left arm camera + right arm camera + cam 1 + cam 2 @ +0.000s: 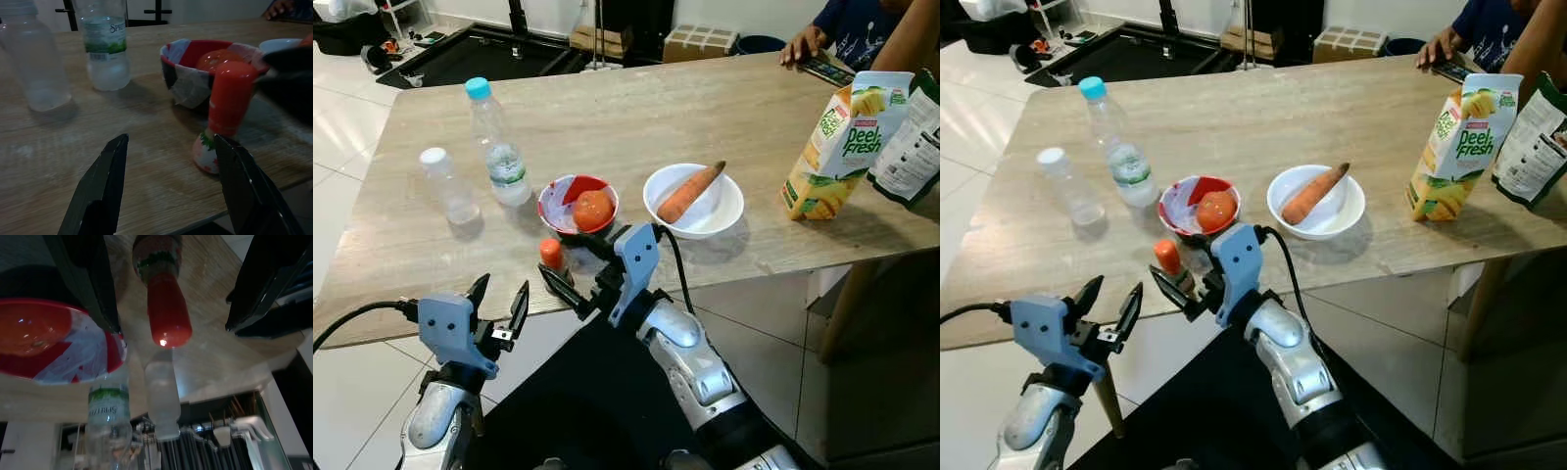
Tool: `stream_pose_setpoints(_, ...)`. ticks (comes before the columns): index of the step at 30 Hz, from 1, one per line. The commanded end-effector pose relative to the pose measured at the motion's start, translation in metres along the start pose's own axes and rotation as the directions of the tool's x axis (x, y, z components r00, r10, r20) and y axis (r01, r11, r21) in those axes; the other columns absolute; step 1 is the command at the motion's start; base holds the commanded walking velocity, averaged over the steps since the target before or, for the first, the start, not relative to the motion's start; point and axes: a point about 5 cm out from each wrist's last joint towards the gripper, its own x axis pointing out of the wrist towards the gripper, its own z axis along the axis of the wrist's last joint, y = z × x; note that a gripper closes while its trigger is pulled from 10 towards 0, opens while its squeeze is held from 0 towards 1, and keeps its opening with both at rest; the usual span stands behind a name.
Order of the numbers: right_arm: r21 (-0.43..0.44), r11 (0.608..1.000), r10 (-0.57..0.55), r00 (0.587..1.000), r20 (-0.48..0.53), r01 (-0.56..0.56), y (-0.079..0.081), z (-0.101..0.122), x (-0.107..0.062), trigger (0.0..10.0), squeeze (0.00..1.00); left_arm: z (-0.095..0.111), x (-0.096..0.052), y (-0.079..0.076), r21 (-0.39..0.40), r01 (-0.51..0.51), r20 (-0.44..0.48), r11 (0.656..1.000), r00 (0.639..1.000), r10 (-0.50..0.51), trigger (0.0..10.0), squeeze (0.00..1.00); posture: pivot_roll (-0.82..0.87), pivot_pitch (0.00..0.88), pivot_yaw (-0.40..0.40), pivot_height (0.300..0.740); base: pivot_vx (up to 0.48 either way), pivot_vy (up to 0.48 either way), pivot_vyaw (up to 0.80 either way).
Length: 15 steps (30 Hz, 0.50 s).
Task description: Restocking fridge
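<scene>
A small bottle with an orange-red cap stands upright near the table's front edge, just before a red bowl holding a tomato. My right gripper is open, one finger on each side of that small bottle; in the right wrist view the bottle sits in the gap with space at both sides. My left gripper is open and holds nothing, just off the table's front edge at the left; its fingers point at the bottle. A carrot lies in a white bowl.
A water bottle with a blue cap and a smaller clear bottle with a white cap stand at the left. A juice carton and a dark pouch stand at the right. A person's hand rests at the far edge.
</scene>
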Motion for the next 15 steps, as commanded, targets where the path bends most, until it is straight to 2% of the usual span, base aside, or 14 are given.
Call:
stream_pose_setpoints(1,-0.004,1.0,0.02,1.0,-0.02,-0.02,0.006,-0.005,0.003,10.0,0.0,0.0,-0.003,0.001,-0.001,0.016,-0.012,1.0,1.0,-0.016,10.0,0.0,-0.11,0.195,0.031,0.74,0.0,0.0,0.0)
stream_pose_setpoints(4,-0.002,0.999,0.032,0.999,-0.029,-0.032,0.007,-0.006,0.006,10.0,0.0,0.001,-0.003,0.0,-0.012,0.031,-0.011,0.999,0.999,-0.031,10.0,0.0,-0.11,0.197,0.028,0.74,0.0,0.0,0.0)
stream_pose_setpoints(6,-0.001,0.998,0.055,0.998,-0.039,-0.055,0.01,-0.007,0.014,10.0,0.0,0.0,-0.004,-0.005,-0.043,0.082,-0.024,0.996,0.996,-0.083,10.0,0.0,-0.11,0.201,0.023,0.74,0.0,0.0,0.0)
stream_pose_setpoints(15,0.028,0.998,0.049,0.998,-0.041,-0.048,0.011,-0.008,0.026,10.0,0.0,-0.005,-0.011,-0.008,-0.053,0.114,-0.06,0.992,0.991,-0.117,10.0,0.0,-0.11,0.204,0.014,0.74,0.0,0.0,0.0)
